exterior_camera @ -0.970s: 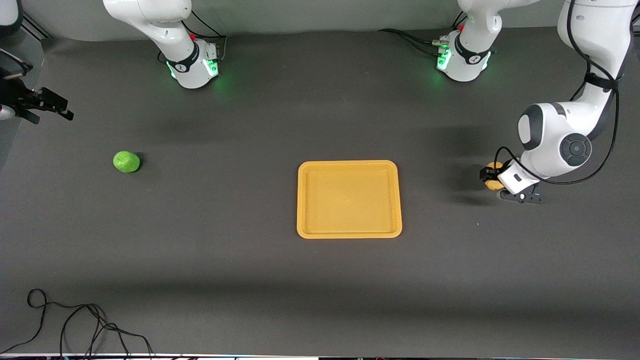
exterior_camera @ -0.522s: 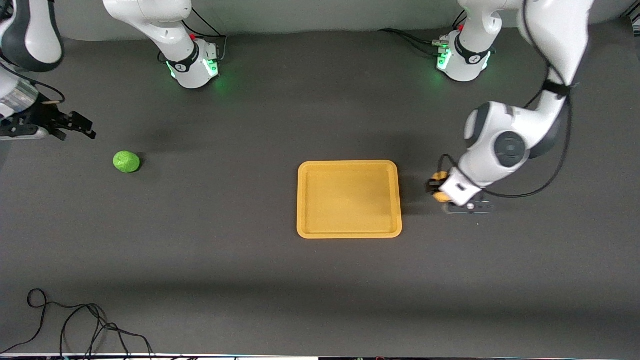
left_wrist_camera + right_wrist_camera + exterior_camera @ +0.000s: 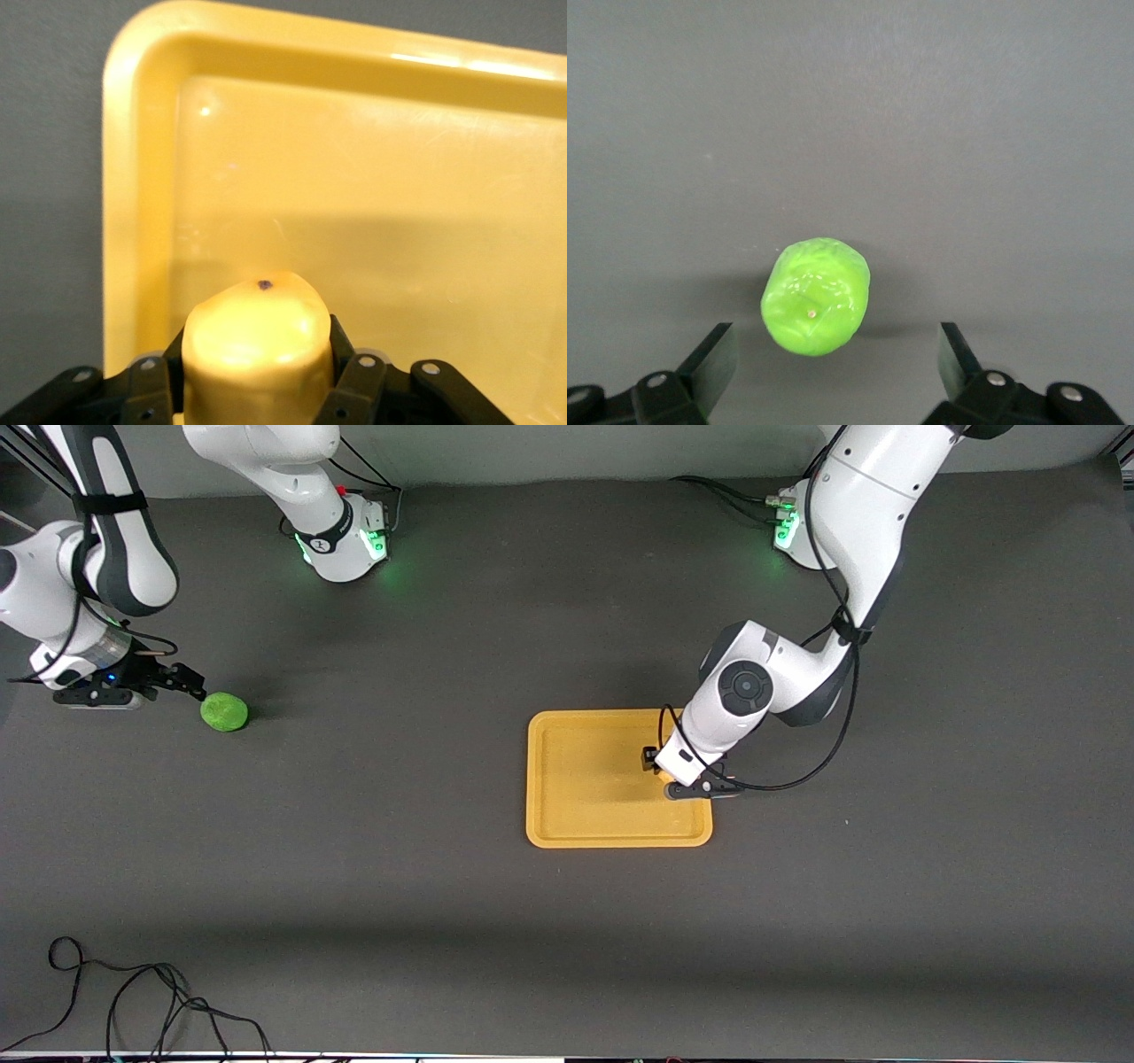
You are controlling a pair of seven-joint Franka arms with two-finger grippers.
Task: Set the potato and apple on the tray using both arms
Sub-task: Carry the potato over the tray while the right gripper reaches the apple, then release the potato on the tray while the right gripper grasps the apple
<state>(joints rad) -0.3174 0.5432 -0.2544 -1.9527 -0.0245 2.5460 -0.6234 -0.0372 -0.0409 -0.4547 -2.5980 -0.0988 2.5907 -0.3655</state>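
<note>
The left gripper, pinching the potato, has swung over the tray for release; the right gripper, spread, hovers above the apple.

Left white jointed arm reaches down from its base, elbow bent, wrist tilted; its black two-finger left claw is clamped on a yellow-tan oval lump. Right white arm is folded low at its end of the counter; right claw pointing straight down, fingers spread wide.
</note>
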